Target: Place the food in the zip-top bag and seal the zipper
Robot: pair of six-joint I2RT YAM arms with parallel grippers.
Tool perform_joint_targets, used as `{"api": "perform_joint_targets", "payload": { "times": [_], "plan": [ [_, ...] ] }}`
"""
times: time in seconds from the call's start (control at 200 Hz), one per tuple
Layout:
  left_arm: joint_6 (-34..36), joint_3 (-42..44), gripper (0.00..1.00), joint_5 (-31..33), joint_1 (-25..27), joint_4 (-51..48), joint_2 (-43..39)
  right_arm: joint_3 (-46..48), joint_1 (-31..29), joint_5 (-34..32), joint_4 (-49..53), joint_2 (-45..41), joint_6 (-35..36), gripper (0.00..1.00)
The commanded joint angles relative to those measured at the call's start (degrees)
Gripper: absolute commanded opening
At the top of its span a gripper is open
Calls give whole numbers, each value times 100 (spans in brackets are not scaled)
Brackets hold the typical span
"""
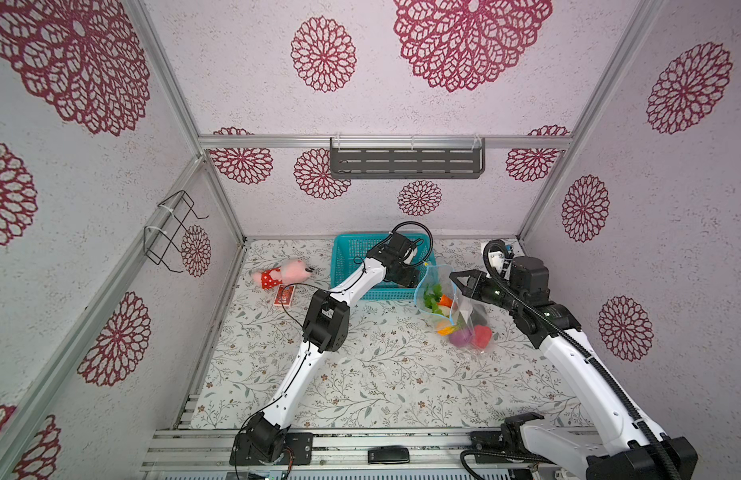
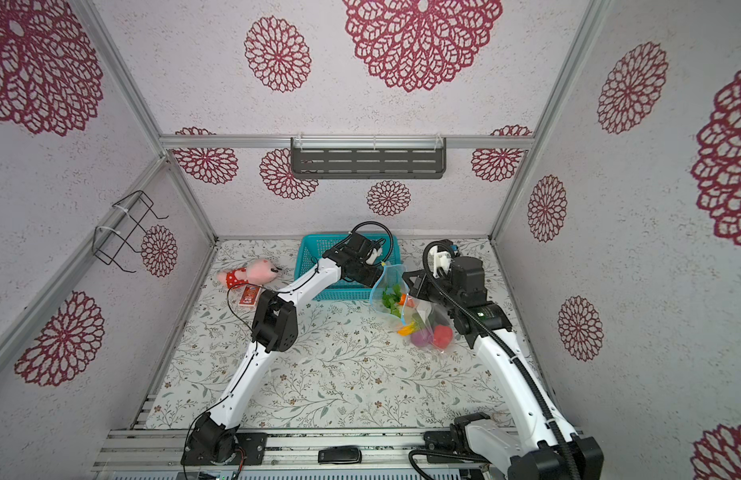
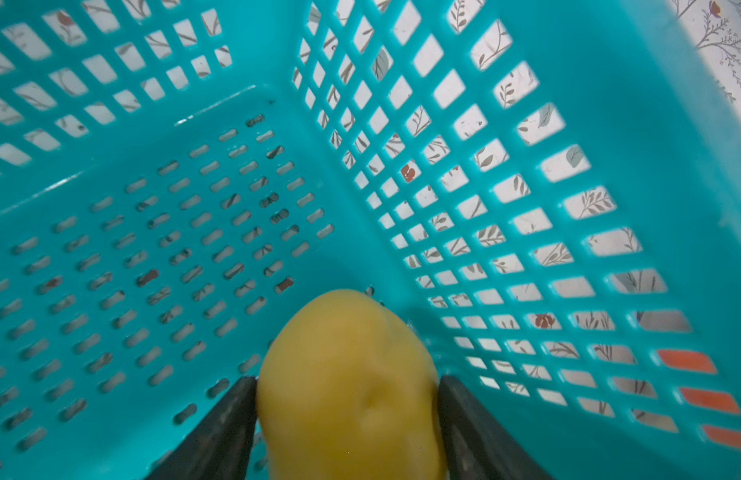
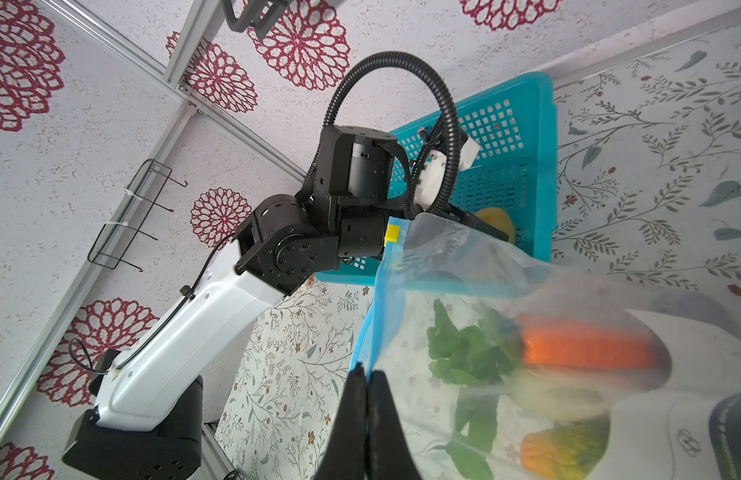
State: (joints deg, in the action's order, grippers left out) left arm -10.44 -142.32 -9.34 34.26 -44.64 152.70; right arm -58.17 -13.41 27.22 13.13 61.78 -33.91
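The left tool (image 3: 348,380) is closing on the yellow potato (image 3: 343,332) inside the teal basket (image 3: 609,124). It should lift it straight up and out, then move to the zip-top bag (image 4: 464,257) just beside, whose zipper (image 4: 379,299) the closed right tool (image 4: 366,378) holds up.

Both top views look steeply down from high over the front rail onto the floral table (image 1: 360,374), sharing almost the whole booth. The left wrist camera sits close inside the teal basket (image 3: 609,62), right behind the yellow potato (image 3: 352,395). The right wrist camera looks past the zip-top bag (image 4: 464,257) toward the left arm (image 4: 194,332).
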Motion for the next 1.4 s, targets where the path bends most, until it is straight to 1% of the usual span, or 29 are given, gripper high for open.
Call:
{"api": "perform_joint_targets", "payload": {
  "times": [0.0, 0.34, 0.715, 0.791, 0.901, 1.051, 1.206, 1.396],
  "plan": [
    [99, 133, 66, 158, -84, -102, -244, -1, 46, 90, -284, -86, 125, 1],
    [82, 324, 54, 311, -200, -156, -451, 16, 63, 141, -328, -84, 96, 1],
    [99, 687, 53, 415, -384, -179, -662, 52, 67, 170, -368, -88, 78, 1],
    [55, 660, 57, 327, -394, -231, -672, 60, 72, 169, -363, -93, 78, 1],
    [-19, 463, 69, 182, -336, -376, -675, 77, 80, 191, -418, -87, 41, 1],
    [24, 328, 85, 360, -206, -486, -621, 78, 75, 231, -451, -55, 11, 1],
    [68, 271, 93, 580, -128, -569, -549, 104, 79, 222, -460, -81, 8, 1],
    [147, 66, 100, 826, -45, -733, -342, 175, 81, 254, -521, -94, -10, 1]
  ]
}}
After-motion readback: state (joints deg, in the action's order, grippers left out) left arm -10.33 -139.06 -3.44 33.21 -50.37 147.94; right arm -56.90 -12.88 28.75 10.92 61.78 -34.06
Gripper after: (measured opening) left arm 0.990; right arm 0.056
